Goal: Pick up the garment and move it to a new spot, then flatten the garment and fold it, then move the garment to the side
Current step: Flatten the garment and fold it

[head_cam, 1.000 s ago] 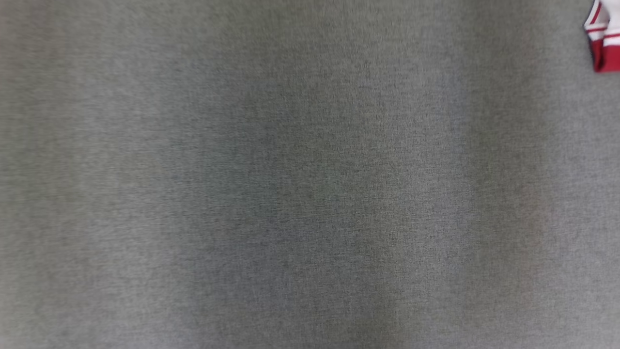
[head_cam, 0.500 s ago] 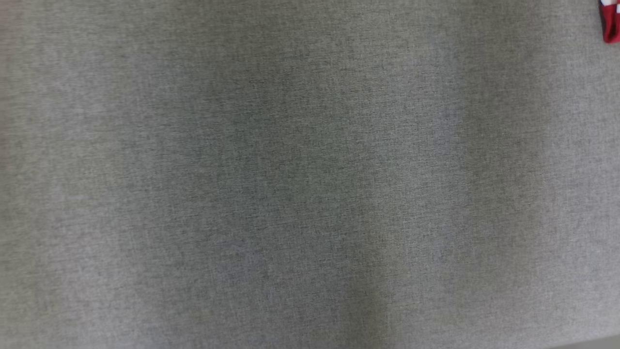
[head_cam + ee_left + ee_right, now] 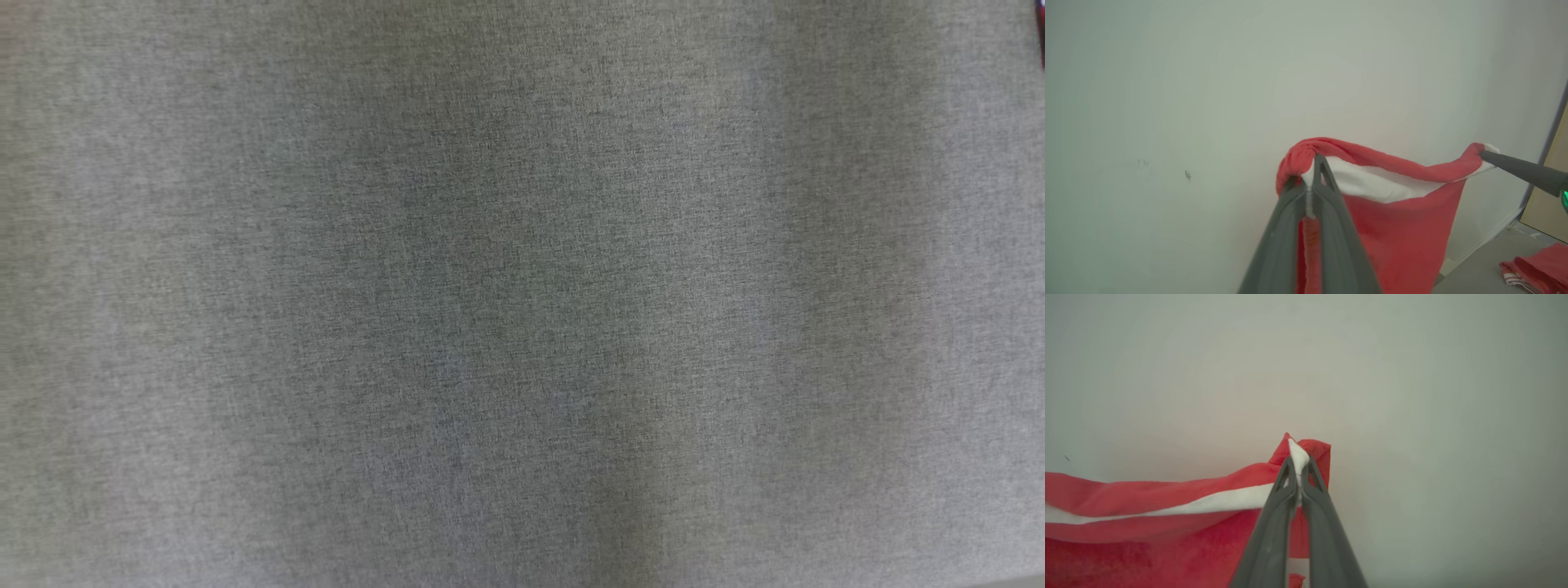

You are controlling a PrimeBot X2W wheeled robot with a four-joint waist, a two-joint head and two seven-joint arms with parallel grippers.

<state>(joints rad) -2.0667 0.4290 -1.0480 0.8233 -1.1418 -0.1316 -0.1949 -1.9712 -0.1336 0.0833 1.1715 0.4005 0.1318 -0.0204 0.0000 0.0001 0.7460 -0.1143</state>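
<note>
The garment (image 3: pixel 1404 228), red with a white band along its upper edge, is found held up in the air in front of a pale wall (image 3: pixel 1208 81), stretched between the two grippers and hanging down from them. In the left wrist view the left gripper (image 3: pixel 1314 163) is seen closed on one gathered end of that edge, with red and white fabric pinched between its dark fingers (image 3: pixel 1282 228) and a fold of red bunched over the tips. At the far end of the same edge the right gripper (image 3: pixel 1484 155) is seen clamped on the corner. This is confirmed in the right wrist view, where the jaws are shut on a tuft of the white band and the cloth runs off to that view's left. Two small dark marks (image 3: pixel 1187 175) are noted on the wall; whether they are writing cannot be told. A folded red cloth (image 3: pixel 1539 265) with a white striped edge is recorded lying on a grey surface (image 3: pixel 1474 273) at the lower right of the left wrist view, well apart from the hanging garment, and a tan board (image 3: pixel 1551 183) stands at the right edge. In the head view a grey woven surface (image 3: pixel 522 294) is seen, with a dark red sliver (image 3: pixel 1042 33) at the upper right edge, too small to identify.
</note>
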